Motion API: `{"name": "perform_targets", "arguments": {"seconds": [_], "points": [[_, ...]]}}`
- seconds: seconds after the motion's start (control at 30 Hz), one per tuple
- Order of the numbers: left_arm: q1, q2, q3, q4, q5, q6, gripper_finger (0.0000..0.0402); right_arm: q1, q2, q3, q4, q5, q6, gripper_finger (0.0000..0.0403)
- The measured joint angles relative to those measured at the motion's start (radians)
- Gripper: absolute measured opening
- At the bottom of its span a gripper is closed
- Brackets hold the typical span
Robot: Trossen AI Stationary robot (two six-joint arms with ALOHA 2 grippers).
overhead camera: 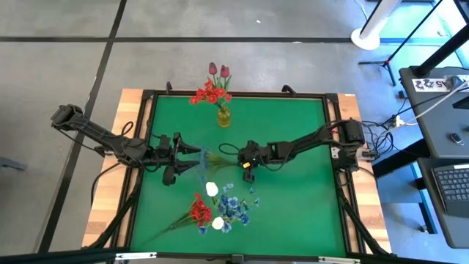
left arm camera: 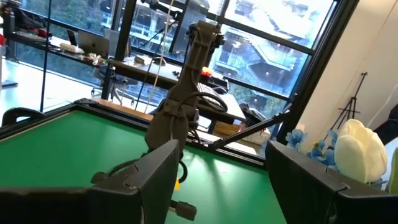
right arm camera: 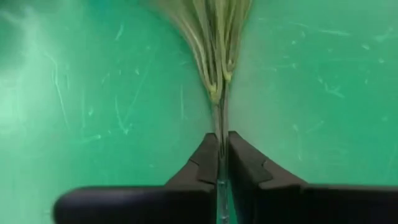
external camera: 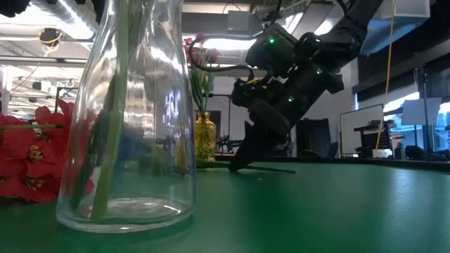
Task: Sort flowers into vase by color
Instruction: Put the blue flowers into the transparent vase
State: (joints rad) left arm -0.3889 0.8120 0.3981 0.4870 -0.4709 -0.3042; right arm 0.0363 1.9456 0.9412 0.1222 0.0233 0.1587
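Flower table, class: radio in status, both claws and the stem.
Right claw shut on green stem, mid-table. Left claw open, waiting beside. Nothing blocking.

In the right wrist view, the stem (right arm camera: 219, 118) is running out past the frame edge, its blossoms lying out of shot, so its colour is staying unknowable there. At the desk's six o'clock, the white bud (left arm camera: 359, 149) is sitting near the right edge of the left wrist frame. In the low view, a clear vase (external camera: 130, 119) is looming blurred, its neck being cut off and its bulk blocking the red flowers (external camera: 31, 158).
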Motion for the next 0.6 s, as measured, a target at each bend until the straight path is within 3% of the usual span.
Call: {"name": "perform_targets", "arguments": {"seconds": [0.27,0.6], "points": [[0.000,0.000,0.000,0.000,0.000,0.000,0.0234,-0.026,-0.049,-0.007,-0.009,-0.015,0.103,0.0017],[-0.014,-0.027,0.067,0.034,0.002,0.093,0.0234,-0.023,-0.276,-0.010,-0.053,0.004,0.133,0.0010]]}}
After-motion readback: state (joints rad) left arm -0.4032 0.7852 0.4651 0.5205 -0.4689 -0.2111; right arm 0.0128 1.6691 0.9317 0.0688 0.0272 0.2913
